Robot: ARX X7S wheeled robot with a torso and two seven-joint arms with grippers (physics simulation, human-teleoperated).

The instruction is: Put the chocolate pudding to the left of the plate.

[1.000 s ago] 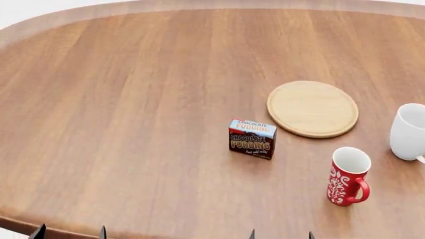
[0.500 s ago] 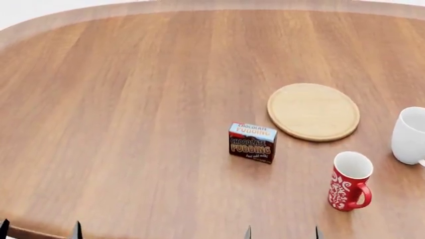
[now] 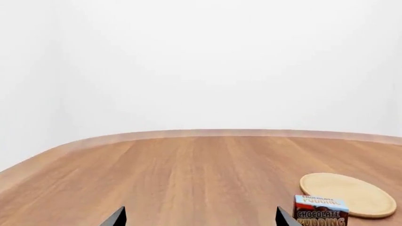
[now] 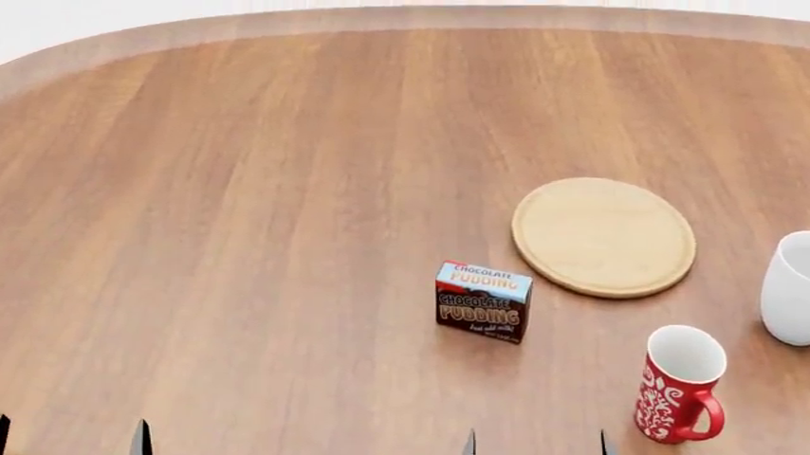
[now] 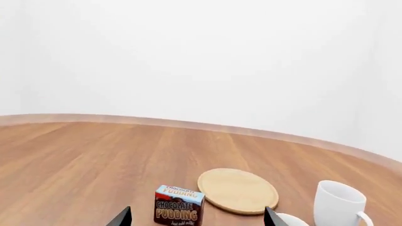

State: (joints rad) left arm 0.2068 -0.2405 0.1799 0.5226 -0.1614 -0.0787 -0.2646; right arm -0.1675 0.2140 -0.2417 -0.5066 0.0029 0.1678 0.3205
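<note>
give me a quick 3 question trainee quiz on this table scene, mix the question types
1. True or false: the chocolate pudding lies on the plate.
2. Which mug stands nearer the robot in the head view: A) red patterned mug B) white mug?
3. Fill in: the pudding box stands ____ on the table.

Key: 1 false; it stands on the table beside the plate. 2 A. 3 upright.

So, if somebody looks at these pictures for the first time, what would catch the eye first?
Probably the chocolate pudding, a dark box with a light-blue top, standing upright near the middle of the wooden table. Just behind it to the right lies the plate, apart from the box. The red patterned mug stands out at the near right, with a white mug at the right edge.
</note>
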